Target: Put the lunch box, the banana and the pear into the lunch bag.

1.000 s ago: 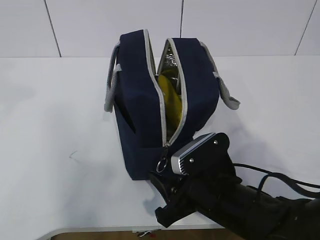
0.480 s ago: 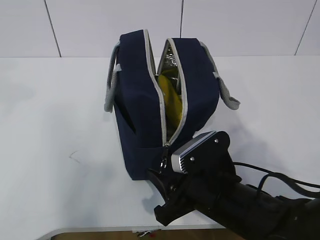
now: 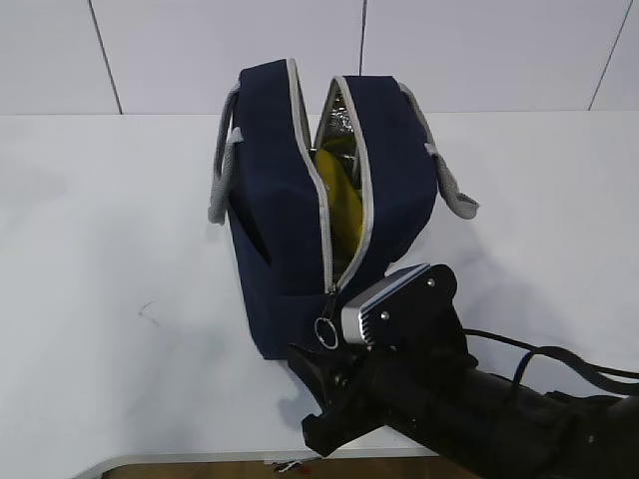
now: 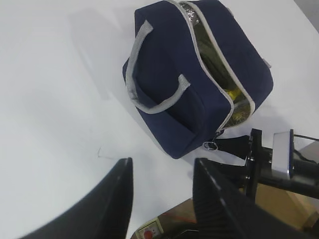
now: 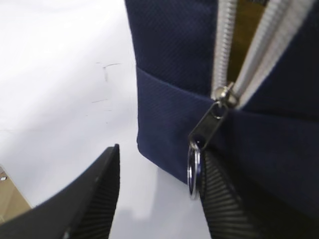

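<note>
Right wrist view puts the right gripper [image 5: 154, 199] spread wide at the lunch bag's [image 3: 290, 210] near end, the ring pull [image 5: 193, 172] hanging against one finger. The bag stands unzipped on the white counter [image 3: 110, 249], something yellow showing inside. Left gripper [image 4: 162, 199] hangs half open, well away.

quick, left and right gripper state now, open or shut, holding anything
Left gripper: open, holding nothing, hovering away from the lunch bag.
Right gripper: open, holding nothing; the ring pull hangs against one finger, not pinched.
</note>
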